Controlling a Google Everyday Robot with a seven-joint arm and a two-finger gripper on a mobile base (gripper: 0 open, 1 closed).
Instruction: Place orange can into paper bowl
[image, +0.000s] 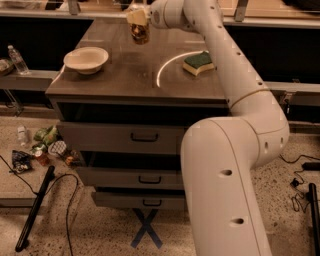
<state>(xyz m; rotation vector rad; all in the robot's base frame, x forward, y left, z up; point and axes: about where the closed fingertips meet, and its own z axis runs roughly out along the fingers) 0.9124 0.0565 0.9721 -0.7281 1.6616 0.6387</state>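
The orange can (140, 33) hangs upright in my gripper (138, 18), lifted clear of the dark tabletop (135, 75) near its back edge. The gripper is shut on the can's top. The paper bowl (86, 59) sits empty at the table's left side, to the left of and nearer than the can, about a bowl's width away. My white arm reaches in from the right over the table.
A green-and-yellow sponge (198, 62) lies at the table's right. Drawers (145, 137) sit under the tabletop. Floor litter (42, 147) with a small red can lies at the lower left, a plastic bottle (18, 60) stands on a left shelf, and a black cable runs along the floor.
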